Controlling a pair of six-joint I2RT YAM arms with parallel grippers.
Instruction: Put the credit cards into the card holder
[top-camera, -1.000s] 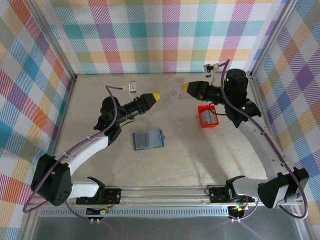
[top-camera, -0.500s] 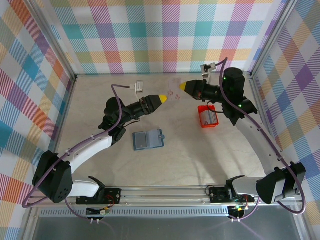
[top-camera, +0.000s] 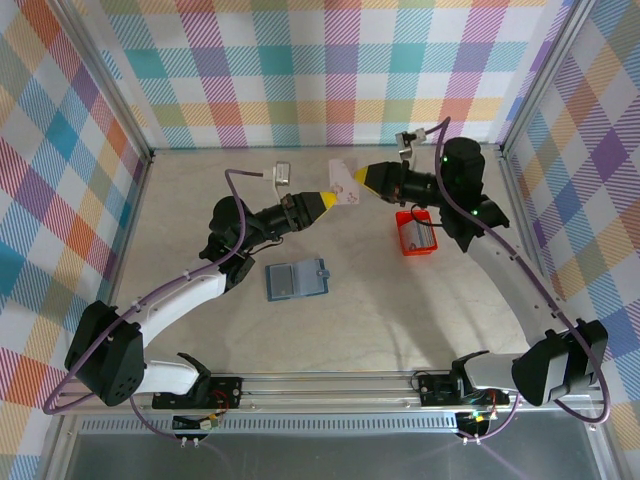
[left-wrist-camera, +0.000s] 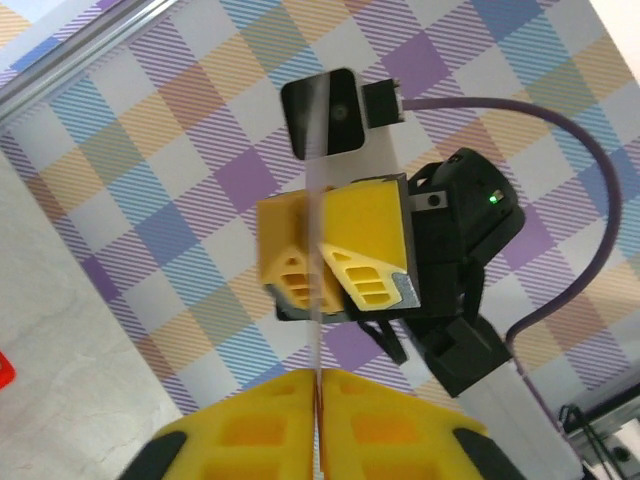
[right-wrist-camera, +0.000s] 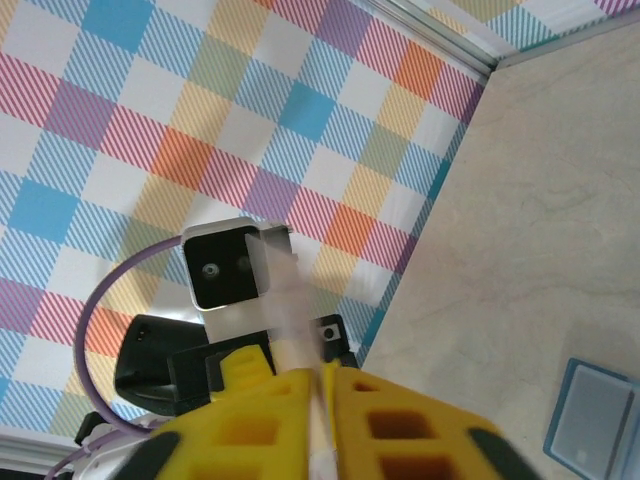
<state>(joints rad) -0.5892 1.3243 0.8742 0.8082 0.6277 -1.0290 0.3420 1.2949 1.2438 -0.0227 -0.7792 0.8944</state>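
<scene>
A pale, thin credit card (top-camera: 344, 182) hangs in the air above the back of the table, between my two yellow-tipped grippers. My left gripper (top-camera: 327, 199) is shut on its near edge; in the left wrist view the card (left-wrist-camera: 316, 200) runs edge-on out of the closed jaws (left-wrist-camera: 320, 388). My right gripper (top-camera: 358, 180) faces it from the right, jaws slightly parted round the card (right-wrist-camera: 285, 300), which lies in the gap (right-wrist-camera: 326, 385). The blue card holder (top-camera: 297, 280) lies open and flat on the table, below the left gripper. Another grey card (top-camera: 413, 234) sits in the red tray.
The small red tray (top-camera: 400, 232) stands under the right arm. Checked walls enclose the table at the back and both sides. A corner of the card holder (right-wrist-camera: 595, 420) lies at the lower right of the right wrist view.
Both grippers have moved toward each other until their tips meet at the card. The left gripper has shut on the card, and the right gripper's jaws have parted a little.
</scene>
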